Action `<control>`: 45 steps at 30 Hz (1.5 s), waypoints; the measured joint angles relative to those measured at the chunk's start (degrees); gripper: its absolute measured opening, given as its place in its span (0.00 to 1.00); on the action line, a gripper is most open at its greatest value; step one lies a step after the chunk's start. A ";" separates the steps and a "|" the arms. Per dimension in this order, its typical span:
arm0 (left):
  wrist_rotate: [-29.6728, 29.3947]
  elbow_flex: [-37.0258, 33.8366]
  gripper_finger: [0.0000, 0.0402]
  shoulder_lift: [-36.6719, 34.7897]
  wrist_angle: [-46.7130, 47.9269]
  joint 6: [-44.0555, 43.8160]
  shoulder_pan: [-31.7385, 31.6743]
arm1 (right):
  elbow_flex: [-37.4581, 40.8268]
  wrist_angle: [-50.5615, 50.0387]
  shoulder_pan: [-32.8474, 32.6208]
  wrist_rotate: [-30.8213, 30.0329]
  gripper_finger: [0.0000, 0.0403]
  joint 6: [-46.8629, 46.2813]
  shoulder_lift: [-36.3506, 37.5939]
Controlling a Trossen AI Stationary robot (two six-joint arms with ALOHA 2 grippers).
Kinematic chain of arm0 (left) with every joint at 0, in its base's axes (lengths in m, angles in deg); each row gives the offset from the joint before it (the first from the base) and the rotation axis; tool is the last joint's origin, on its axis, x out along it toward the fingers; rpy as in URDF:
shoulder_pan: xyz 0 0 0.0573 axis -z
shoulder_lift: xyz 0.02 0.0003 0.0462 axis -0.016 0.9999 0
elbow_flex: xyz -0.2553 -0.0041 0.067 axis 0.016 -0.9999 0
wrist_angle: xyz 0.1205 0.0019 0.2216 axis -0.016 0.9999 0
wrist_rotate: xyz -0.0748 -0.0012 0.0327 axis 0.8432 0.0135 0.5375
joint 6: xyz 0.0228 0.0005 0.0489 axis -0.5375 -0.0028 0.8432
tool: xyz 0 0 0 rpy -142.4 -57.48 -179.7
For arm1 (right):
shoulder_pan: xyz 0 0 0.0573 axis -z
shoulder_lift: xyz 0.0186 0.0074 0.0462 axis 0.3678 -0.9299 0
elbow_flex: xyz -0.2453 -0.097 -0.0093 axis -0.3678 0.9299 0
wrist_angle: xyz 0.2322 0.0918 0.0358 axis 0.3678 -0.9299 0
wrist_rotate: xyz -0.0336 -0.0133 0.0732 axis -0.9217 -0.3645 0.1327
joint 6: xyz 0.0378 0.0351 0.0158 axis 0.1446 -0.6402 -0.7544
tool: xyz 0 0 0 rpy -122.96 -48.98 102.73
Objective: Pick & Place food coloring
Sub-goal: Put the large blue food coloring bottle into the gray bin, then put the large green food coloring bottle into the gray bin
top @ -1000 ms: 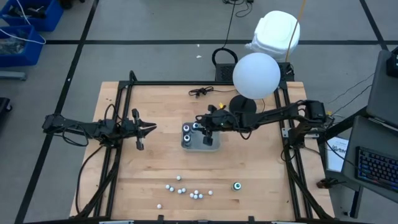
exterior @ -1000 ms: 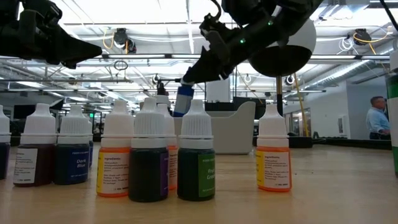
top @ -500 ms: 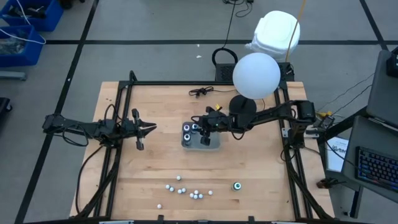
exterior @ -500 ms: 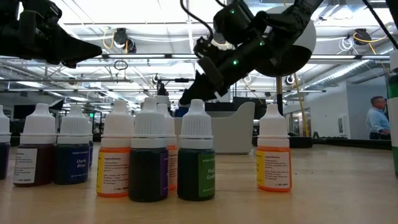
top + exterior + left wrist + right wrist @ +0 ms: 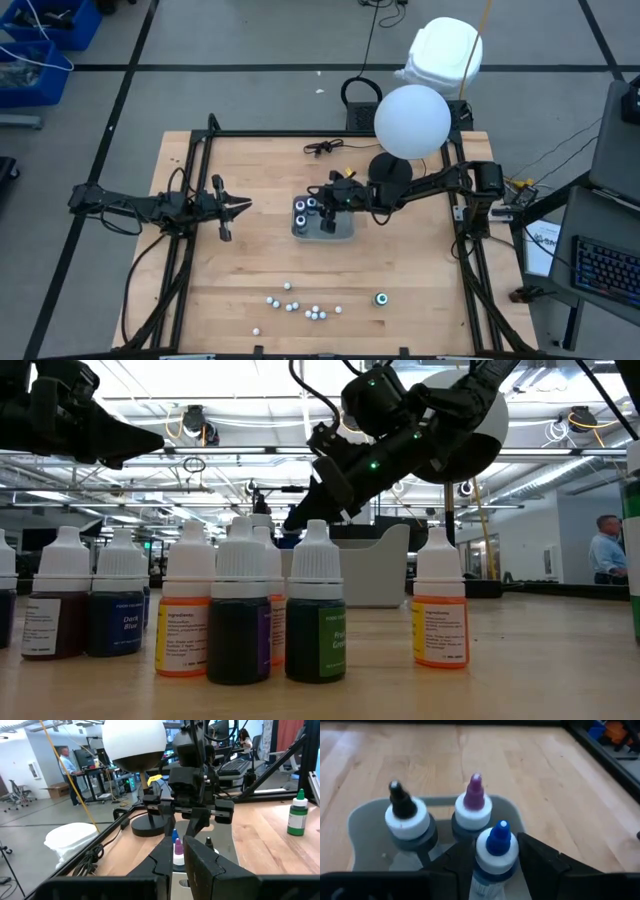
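- Right arm, at work: right gripper [image 5: 327, 221] hangs over the grey tray [image 5: 346, 234] at table centre, straddling the blue-tipped bottle [image 5: 497, 846]. Whether it presses the bottle or has let go cannot be told.
- Left arm, waiting: left gripper [image 5: 243, 205] hovers over the table's left part, well apart from the tray, jaws at a narrow gap and empty.
- Step in hand, judged: seating the blue-tipped bottle in the tray.
  - Have its base flat on the tray floor before release.
  - Open evenly, so that neither side drags the cap sideways.
  - Lift straight up; the purple-tipped bottle [image 5: 473, 806] and black-tipped bottle [image 5: 405, 813] stand just beside it, and a slanted exit could tip them.
- Next pick, judged: the green bottle [image 5: 381, 298], upright and alone near the table's front right.

Count:
- Table [image 5: 420, 270]: one, wooden.
- Arms: two.
- Grey tray: one.
- Tall dark bottles: four. Three are in the tray (black, purple and blue tips); one, green, is outside it.
- Small white-capped bottles [image 5: 314, 311]: about ten, loosely clustered near the front edge, well apart from the tray. All are upright in the low view, and orange and green labels show among them.
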 joint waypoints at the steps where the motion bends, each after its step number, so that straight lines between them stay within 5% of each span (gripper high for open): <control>1: 0.01 0.00 0.13 0.00 0.00 0.00 0.00 | 0.00 0.37 0.00 -0.02 0.38 -0.04 0.02; 12: 0.04 0.00 0.13 0.01 0.00 0.02 0.01 | -0.26 0.18 -0.89 -0.30 0.52 0.79 3.00; 19: 0.04 0.00 0.13 0.00 0.24 0.02 0.00 | -0.35 -9.49 -6.48 -6.86 0.52 4.99 16.35; 28: 0.03 0.00 0.13 0.00 0.07 0.37 0.01 | 1.14 -22.00 -22.48 -12.71 0.50 4.93 34.87; 38: 0.02 0.00 0.13 0.01 -0.08 0.32 0.01 | 17.18 -19.80 -39.72 -30.31 0.48 -3.04 44.76; 45: 0.02 0.00 0.13 0.01 -0.07 0.22 0.01 | 34.43 2.28 -44.43 -34.66 0.45 0.05 45.05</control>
